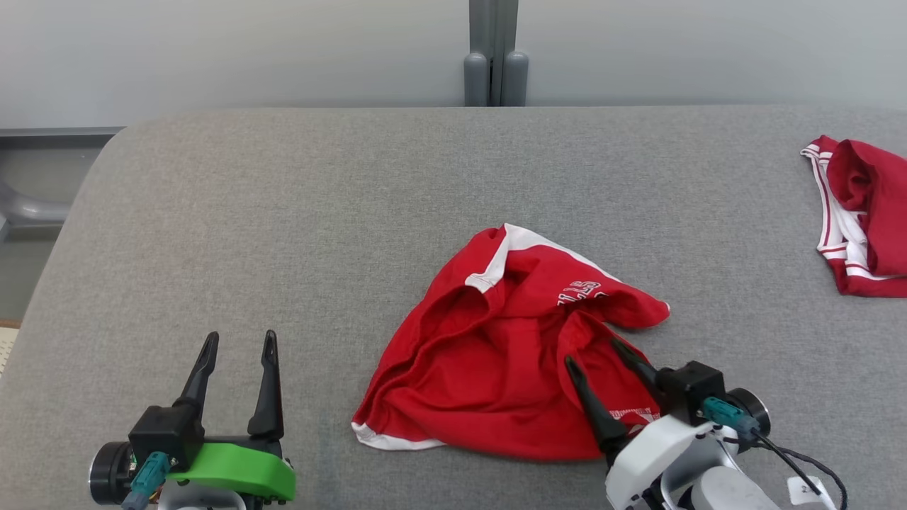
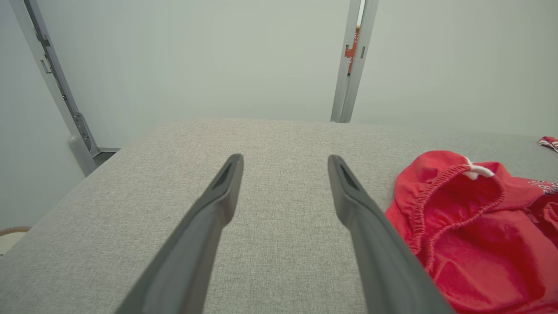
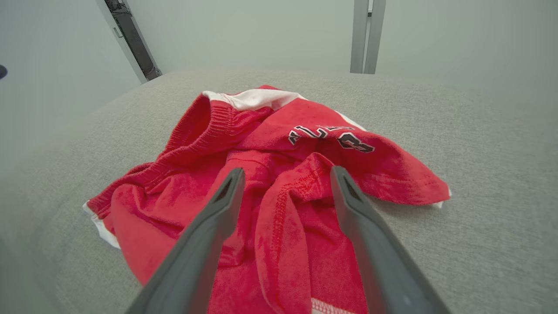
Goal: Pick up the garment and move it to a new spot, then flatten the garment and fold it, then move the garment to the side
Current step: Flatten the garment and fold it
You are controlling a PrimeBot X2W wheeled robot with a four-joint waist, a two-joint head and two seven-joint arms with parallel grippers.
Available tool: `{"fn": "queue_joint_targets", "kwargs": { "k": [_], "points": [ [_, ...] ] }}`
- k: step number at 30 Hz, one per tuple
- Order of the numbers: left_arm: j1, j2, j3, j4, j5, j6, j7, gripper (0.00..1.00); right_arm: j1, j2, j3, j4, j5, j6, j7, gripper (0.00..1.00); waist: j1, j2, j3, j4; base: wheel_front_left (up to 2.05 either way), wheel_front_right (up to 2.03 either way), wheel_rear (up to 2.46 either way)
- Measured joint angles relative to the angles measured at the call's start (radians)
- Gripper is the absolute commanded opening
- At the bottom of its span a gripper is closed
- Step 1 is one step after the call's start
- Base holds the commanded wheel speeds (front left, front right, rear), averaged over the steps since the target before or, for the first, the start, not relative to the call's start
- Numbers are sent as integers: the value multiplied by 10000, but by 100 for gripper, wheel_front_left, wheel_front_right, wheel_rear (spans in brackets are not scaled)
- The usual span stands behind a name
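Two tools gape: left tool (image 1: 240, 336) beside the red garment (image 1: 489, 354), right tool (image 1: 592, 352) over it.

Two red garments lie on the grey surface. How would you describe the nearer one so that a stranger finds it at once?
On the grey table, look at the middle near the front edge, under the open right gripper. The crumpled red garment there has printed lettering; the other red garment, at the far right, shows white stripes.
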Motion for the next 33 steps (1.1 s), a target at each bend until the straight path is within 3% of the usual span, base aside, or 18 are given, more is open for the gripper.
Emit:
{"fn": "queue_joint_targets", "kwargs": {
  "k": [8, 9, 11, 12, 14, 19, 25, 33],
  "points": [
    [-110, -130, 27, 92, 71, -107, 0, 100, -917, 94, 568, 1593, 13, 0, 242, 100, 0, 0, 191, 390, 0, 0, 0],
    [-115, -150, 29, 105, 73, -115, 0, 100, -999, 105, 573, 1818, 31, 0, 291, 95, 0, 0, 219, 444, 0, 0, 0],
    [-121, -173, 61, 132, 73, -148, 0, 100, -1107, 138, 546, 2207, 33, 0, 309, 50, 0, 0, 270, 533, 0, 0, 0],
    [-123, -178, 75, 146, 75, -161, 0, 100, -1176, 132, 529, 2389, 6, 0, 305, 43, 0, 0, 296, 575, 0, 0, 0],
    [-128, -192, 88, 146, 88, -178, 0, 100, -1295, 142, 464, 2604, 48, 0, 198, 0, 0, 0, 343, 630, 0, 0, 0],
    [-133, -215, 173, 151, 92, -186, 0, 100, -1492, 130, 130, 2671, 199, 0, -347, 0, 0, 0, 391, 590, 0, 0, 0],
    [-132, -238, 184, 171, 100, -194, 0, 100, -1243, -199, -652, 1480, 1129, 0, -677, 0, 0, 0, 377, 304, 0, 0, 0],
    [-272, -247, -102, 224, -29, -198, 0, 100, -1499, -495, -754, 715, 1567, 0, -500, 0, 0, 0, 567, 166, 0, 0, 0]
  ]
}}
